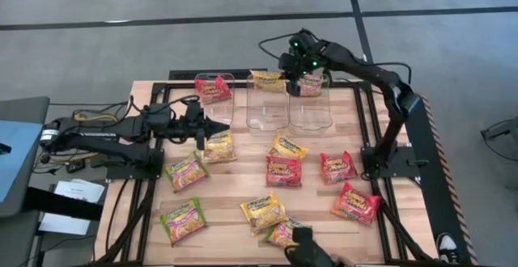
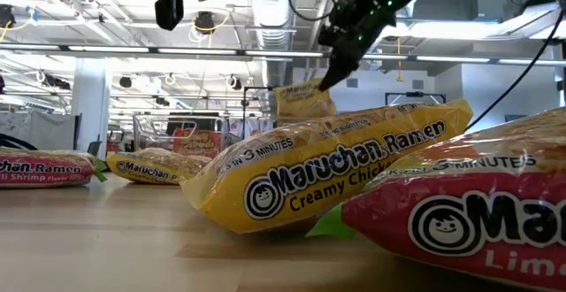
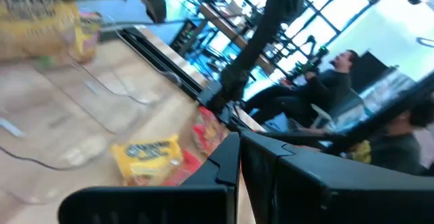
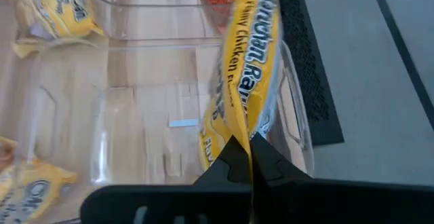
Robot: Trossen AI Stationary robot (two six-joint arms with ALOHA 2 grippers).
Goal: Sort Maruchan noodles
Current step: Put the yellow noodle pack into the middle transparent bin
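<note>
Three clear bins stand at the table's far side: the left bin (image 1: 214,97) holds a red packet, the middle bin (image 1: 267,109) shows none, the right bin (image 1: 310,105) holds a pinkish one. My right gripper (image 1: 285,71) is shut on a yellow Maruchan packet (image 1: 267,79) above the middle bin's far rim. My left gripper (image 1: 220,127) hovers shut with nothing in it, high above a yellow packet (image 1: 218,147). Several more packets lie flat on the table, among them a green one (image 1: 182,218) and a red one (image 1: 337,167). My right gripper pinches the yellow packet by one end seam (image 4: 239,134) between its two fingers. The fingers slant down from the far right side. The packet hangs edge-on below them, lifted clear, over the middle bin (image 4: 135,115).
Loose packets cover the table's middle and near part: some yellow (image 1: 287,146), some red (image 1: 283,171), some green-and-pink (image 1: 186,170). The low camera (image 1: 312,251) sits at the near edge. People sit beyond the table (image 3: 339,75).
</note>
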